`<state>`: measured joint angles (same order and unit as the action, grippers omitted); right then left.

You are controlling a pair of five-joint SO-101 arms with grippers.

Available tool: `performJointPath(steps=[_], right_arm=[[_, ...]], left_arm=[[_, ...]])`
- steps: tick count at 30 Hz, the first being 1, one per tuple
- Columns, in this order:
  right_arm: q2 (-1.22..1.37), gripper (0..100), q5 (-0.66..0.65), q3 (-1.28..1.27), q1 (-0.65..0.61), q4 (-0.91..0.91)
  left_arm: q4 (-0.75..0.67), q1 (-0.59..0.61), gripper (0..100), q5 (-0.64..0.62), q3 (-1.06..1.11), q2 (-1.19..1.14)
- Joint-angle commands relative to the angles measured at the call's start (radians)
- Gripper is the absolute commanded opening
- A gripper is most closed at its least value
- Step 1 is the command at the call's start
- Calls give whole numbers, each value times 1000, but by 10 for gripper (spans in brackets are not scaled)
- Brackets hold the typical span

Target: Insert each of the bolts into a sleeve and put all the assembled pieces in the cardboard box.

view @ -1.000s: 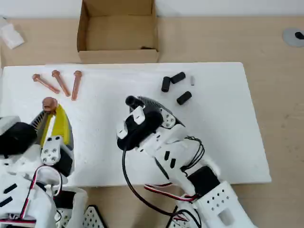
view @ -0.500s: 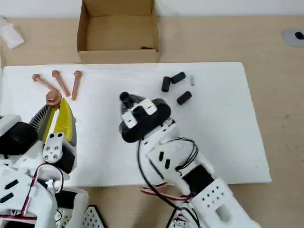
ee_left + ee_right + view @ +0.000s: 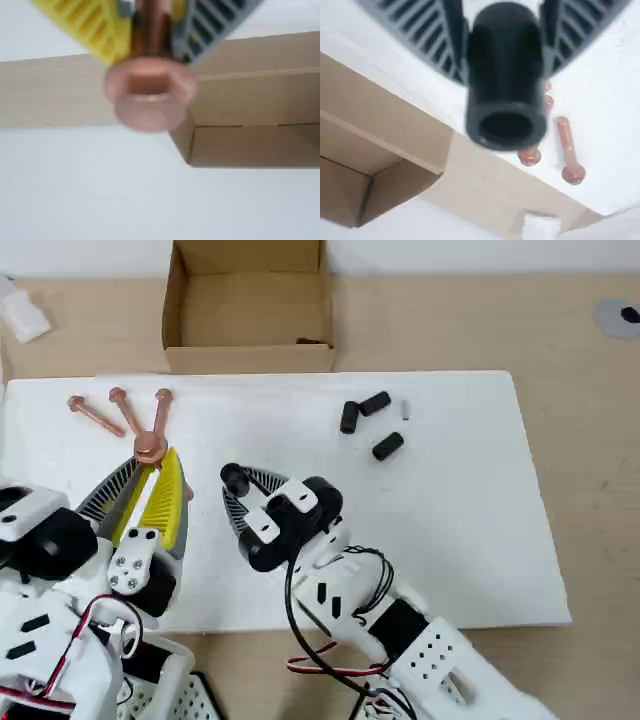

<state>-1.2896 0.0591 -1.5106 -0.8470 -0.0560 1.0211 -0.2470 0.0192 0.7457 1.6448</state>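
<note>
The left end effector (image 3: 150, 462) is clamped on a copper bolt (image 3: 150, 92). The right end effector (image 3: 238, 485) is clamped on a black sleeve (image 3: 506, 75). They are near each other over the white board (image 3: 460, 540) but not touching. I think the step now is joining them. Next, the bolt must line up straight with the sleeve's hole and slide in. Then the piece goes in the cardboard box (image 3: 250, 358).

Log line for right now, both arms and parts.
left jaws: shut on bolt | right jaws: shut on sleeve | loose on board: three bolts, three sleeves | held parts: apart
</note>
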Motion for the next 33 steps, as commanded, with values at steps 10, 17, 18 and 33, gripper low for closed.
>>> performJointPath(steps=[10, 17, 18, 33], right_arm=[[8, 9, -6, 4, -12, 26], [2, 9, -6, 5, -12, 26], [2, 9, -6, 5, -12, 26], [2, 9, -5, 10, -12, 26]], left_arm=[[-66, -117, 6, 2, -11, -102], [-160, -118, 5, 0, -26, -176], [-158, -124, 5, 0, -26, -177], [-157, -126, 5, -46, 25, -174]])
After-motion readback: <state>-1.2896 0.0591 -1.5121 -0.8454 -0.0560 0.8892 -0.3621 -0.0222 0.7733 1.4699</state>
